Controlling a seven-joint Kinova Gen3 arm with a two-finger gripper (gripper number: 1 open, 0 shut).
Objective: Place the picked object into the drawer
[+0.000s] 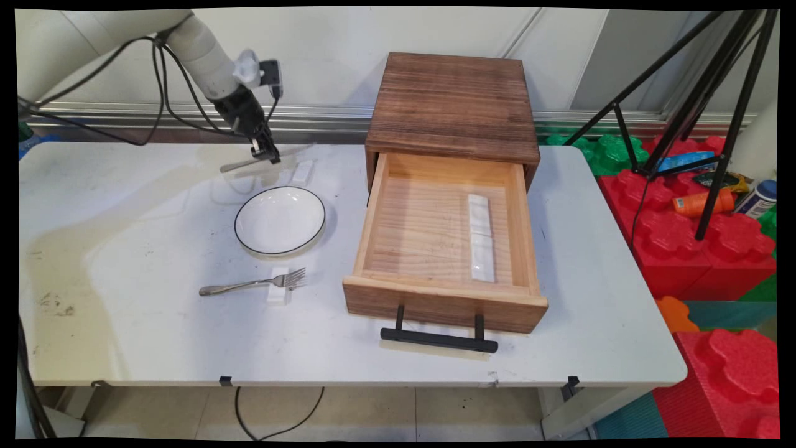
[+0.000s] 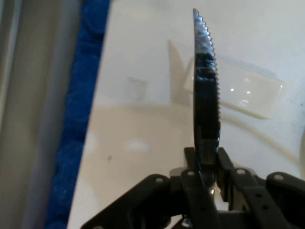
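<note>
Claw clenched on a serrated knife, lifted just above the surface behind the plate, near a small white rest; stiff, thin, slick metal, pinched mid-length.

shiny metal knife, grainy wooden drawer

White rounded arm, black gripper with 2 fingers, black looping cables
</note>
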